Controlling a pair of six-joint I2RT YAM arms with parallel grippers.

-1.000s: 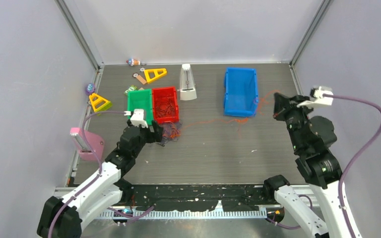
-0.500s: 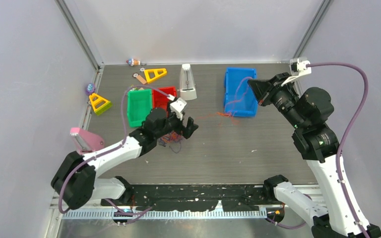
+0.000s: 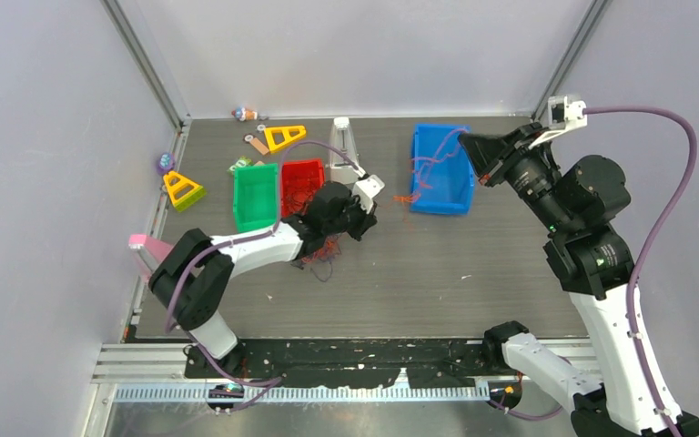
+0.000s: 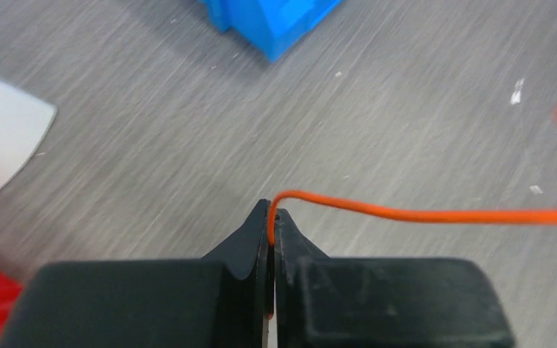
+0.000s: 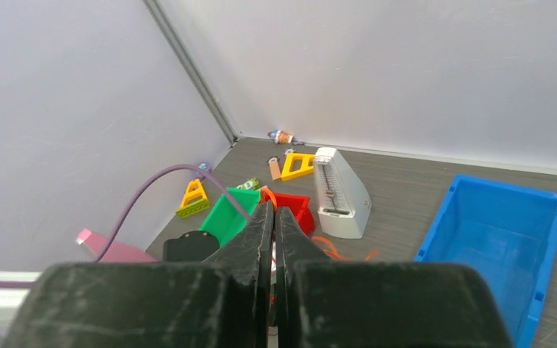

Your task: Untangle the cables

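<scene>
The cables are thin orange-red and dark strands. Their clump (image 3: 319,250) lies on the table under my left arm, in front of the red bin (image 3: 302,187). My left gripper (image 3: 365,217) reaches right of the clump, and in the left wrist view this gripper (image 4: 272,214) is shut on one orange cable (image 4: 421,215) that runs off to the right. My right gripper (image 3: 466,143) hangs raised over the blue bin (image 3: 441,173), shut, with thin strands (image 3: 432,159) trailing down from it. An orange loop (image 5: 267,194) shows at the tips of the right gripper (image 5: 274,210).
A green bin (image 3: 255,196) stands left of the red one, with a white metronome (image 3: 344,150) behind them. Yellow triangles (image 3: 284,137) (image 3: 182,188) and small toys lie at the back left. A pink object (image 3: 150,250) sits by the left wall.
My left gripper swung right past the clump and shut on an orange cable. The right gripper rose from the table's right side to above the blue bin, drawing strands with it.
</scene>
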